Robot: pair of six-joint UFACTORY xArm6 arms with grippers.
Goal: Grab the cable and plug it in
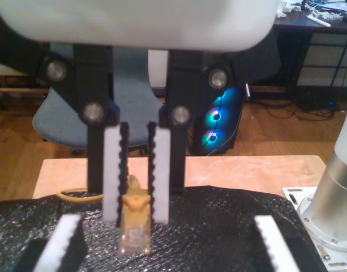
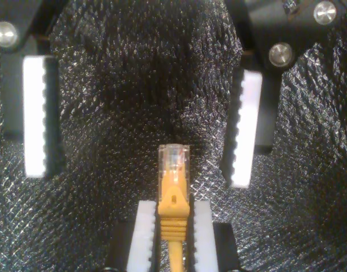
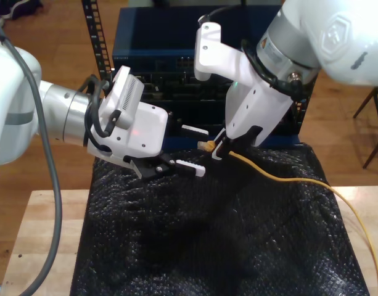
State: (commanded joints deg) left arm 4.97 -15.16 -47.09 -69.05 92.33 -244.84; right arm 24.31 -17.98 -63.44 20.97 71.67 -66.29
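Note:
The cable (image 3: 287,179) is thin and yellow-orange. It runs from the exterior view's right edge up to a clear plug (image 2: 173,161). My second gripper (image 2: 173,207) is shut on the yellow boot just behind that plug, on the arm at the exterior view's right (image 3: 218,150). The first wrist view faces this gripper (image 1: 135,215), and the plug (image 1: 133,235) points toward the camera. My first gripper (image 1: 167,241) stands open, on the arm at the exterior view's left (image 3: 204,153). Its white pads (image 2: 34,113) flank the plug tip without touching it.
A crinkled black sheet (image 3: 207,246) covers the middle of a wooden table (image 3: 47,234). A blue rack unit with ports (image 3: 158,43) stands behind the arms. An arm base (image 1: 331,198) stands at the table's edge, and a grey chair (image 1: 60,119) and a lit computer case (image 1: 218,122) lie beyond the table.

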